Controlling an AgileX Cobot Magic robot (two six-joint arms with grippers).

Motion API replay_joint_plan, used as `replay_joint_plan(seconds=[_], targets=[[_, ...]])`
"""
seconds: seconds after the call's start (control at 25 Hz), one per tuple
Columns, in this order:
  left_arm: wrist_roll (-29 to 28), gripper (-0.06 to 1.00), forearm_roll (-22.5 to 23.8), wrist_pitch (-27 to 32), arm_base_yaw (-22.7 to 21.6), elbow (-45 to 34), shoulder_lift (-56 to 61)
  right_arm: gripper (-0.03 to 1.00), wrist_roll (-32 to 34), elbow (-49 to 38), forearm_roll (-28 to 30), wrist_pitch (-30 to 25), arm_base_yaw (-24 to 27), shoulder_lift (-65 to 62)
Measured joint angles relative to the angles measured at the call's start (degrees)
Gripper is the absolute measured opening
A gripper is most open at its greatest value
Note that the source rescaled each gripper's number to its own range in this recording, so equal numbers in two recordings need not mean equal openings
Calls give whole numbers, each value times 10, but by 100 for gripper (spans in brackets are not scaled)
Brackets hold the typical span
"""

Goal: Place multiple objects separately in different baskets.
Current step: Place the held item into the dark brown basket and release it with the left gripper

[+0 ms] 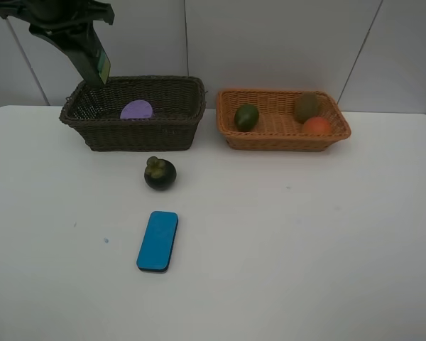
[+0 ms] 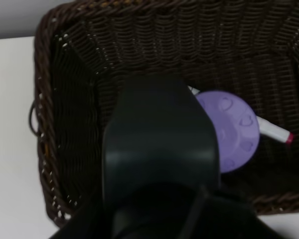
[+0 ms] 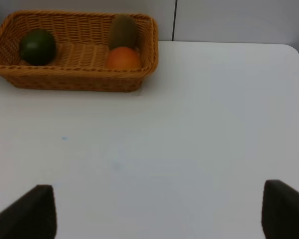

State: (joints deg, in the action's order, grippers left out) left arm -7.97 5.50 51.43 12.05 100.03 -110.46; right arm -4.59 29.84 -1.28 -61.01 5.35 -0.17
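- Left gripper (image 1: 85,51): jaws closed on a dark, flat-sided block (image 2: 159,149), hung over the left end of the dark brown basket (image 1: 128,135). The purple-lidded tub (image 2: 229,132) and white marker (image 2: 274,132) lie inside.
- Right gripper (image 3: 159,211): jaws wide, nothing between them, over bare table (image 1: 305,249).
- Orange-tan basket (image 1: 284,140): holds the green oval fruit (image 1: 246,117), kiwi (image 1: 307,106) and peach (image 1: 316,126).
- Mangosteen (image 1: 160,173): on the table just before the dark basket. Probably firm, smooth and apt to roll; best taken across its widest girth, below the leafy cap.
- Blue eraser (image 1: 157,241): nearer the front, lying flat. Probably light, stiff and grippy; best pinched across its narrow width.
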Motion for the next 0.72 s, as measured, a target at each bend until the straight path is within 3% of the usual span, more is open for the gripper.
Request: replay_joint_plan(seconds=[0.28,0.72], targets=[[-5,48,11,-46,0,0,-86,100,0,0,0,0,0,0],[-38,48,45,-46,-1,0,-119,100,0,0,0,0,0,0]])
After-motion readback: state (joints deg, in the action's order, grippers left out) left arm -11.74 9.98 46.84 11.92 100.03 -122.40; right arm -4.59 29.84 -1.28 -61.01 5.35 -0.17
